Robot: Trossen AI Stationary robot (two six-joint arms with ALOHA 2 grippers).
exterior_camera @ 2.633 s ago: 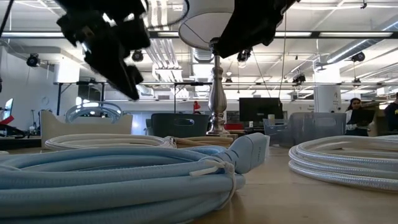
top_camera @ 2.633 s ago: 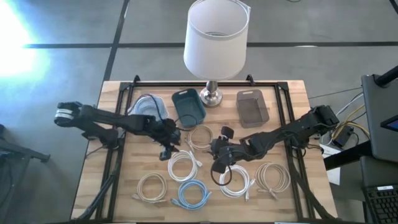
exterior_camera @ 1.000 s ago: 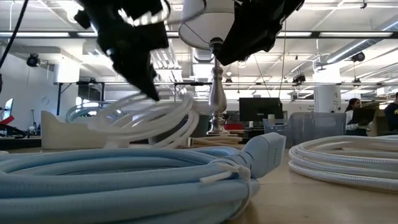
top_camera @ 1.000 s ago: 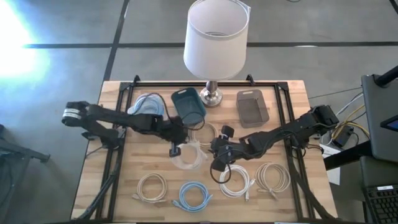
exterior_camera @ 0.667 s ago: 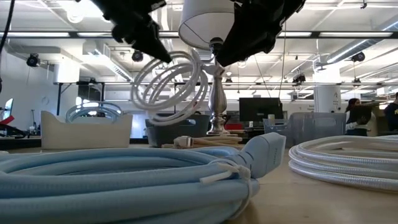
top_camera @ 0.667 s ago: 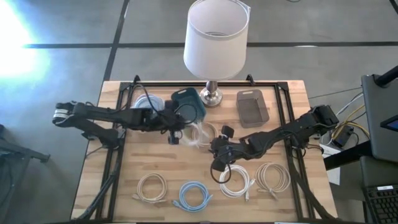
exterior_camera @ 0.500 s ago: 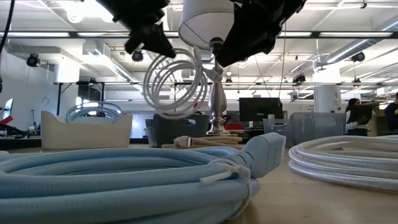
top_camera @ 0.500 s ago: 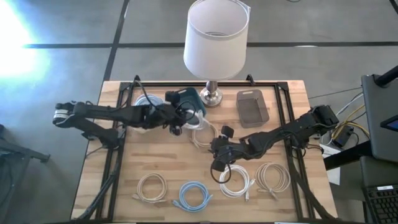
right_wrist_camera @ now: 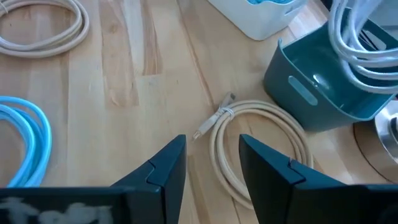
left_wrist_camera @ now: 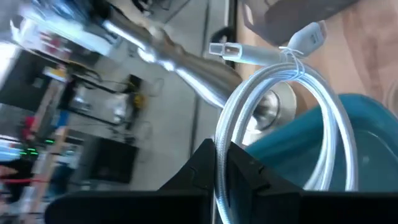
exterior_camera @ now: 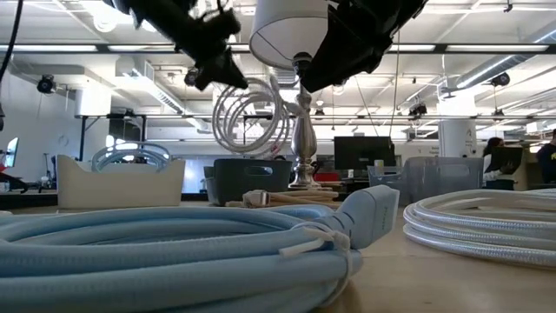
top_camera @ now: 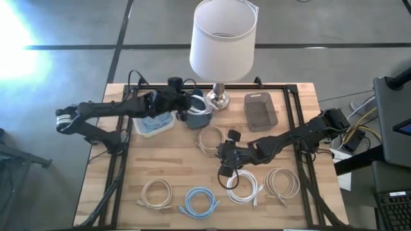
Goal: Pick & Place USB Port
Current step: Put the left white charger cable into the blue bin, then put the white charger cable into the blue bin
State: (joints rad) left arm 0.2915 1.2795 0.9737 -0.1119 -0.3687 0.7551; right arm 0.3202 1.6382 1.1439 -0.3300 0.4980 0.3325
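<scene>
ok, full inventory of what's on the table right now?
Lamp: one, white shade, silver base, back centre.
Teal bin: one, left of the lamp base.
White bin: one, holds a light blue cable, left of the teal bin.
Grey bin: one, right of the lamp base.
White cable coil: one, held in the air over the teal bin.
Beige cables: three, one centre, one front left, one front right.
Blue cable: one, front centre.
White coil on the table: one, front row.
Left gripper: fingers shut on the white cable coil.
Right gripper: open, above the front centre.
</scene>
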